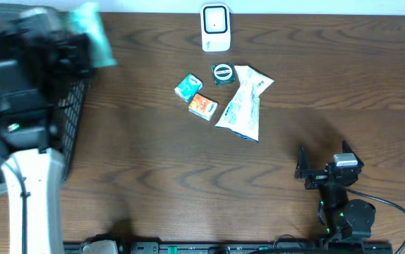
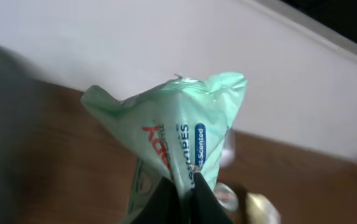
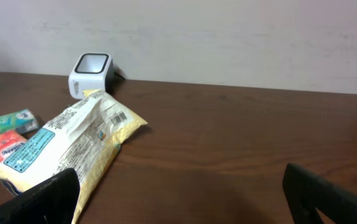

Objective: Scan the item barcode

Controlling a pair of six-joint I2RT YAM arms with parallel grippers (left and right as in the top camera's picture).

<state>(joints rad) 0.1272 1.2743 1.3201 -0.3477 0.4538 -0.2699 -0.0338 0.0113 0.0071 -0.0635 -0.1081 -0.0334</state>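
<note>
We see the left claw (image 2: 183, 185) clamped shut on an edge of the green wipes pack (image 2: 172, 124), which hangs in the air at the far left of the bench (image 1: 153, 169), above a grey basket (image 1: 75, 120). The white scanner (image 1: 215, 28) stands at the far edge, well apart from the pack. Near it lie a pale bag (image 1: 243, 102), a tin (image 1: 223, 73) and two small packets. The right claw (image 1: 303, 169) rests near the front edge, spread wide and empty.

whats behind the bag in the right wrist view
The scanner stands behind the bag, its lower corner covered. Overhead also shows a round tin by the bag's far end; the wrist view misses it.
</note>
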